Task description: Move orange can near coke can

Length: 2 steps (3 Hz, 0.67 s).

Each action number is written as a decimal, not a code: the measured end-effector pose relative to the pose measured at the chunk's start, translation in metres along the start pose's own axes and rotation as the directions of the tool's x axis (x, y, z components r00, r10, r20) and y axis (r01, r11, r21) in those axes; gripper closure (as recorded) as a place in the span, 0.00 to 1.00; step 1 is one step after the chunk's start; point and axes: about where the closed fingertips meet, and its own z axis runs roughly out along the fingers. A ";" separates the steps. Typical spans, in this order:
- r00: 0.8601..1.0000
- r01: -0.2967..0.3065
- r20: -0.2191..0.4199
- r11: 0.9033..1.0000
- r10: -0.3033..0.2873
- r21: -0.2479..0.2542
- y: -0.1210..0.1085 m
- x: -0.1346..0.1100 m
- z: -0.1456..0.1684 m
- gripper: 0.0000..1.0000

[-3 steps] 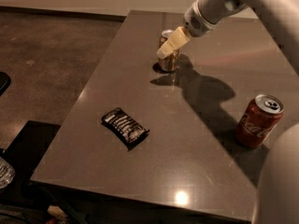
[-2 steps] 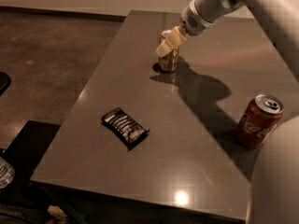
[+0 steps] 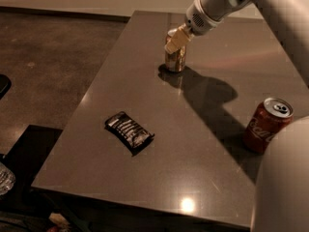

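Gripper (image 3: pixel 176 40) sits over the top of the orange can (image 3: pixel 175 61), near the far edge of the desk (image 3: pixel 203 173) — whether it has hold, I cannot tell. The can looks light, slick and easily dented; grasp mid-body. The coke can (image 3: pixel 265 125) stands by the right edge — the black wrapper (image 3: pixel 129 132) lies clear of the path.

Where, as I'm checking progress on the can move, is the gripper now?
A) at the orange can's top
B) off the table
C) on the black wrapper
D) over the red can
A: the gripper sits at the top of the orange can, well apart from the red can and the black wrapper.
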 end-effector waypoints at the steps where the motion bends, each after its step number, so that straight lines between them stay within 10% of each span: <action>1: 1.000 -0.010 -0.015 1.000 0.010 0.000 0.005 0.006 -0.020 0.87; 2: 0.998 -0.050 -0.031 0.998 0.051 0.027 0.011 0.021 -0.056 1.00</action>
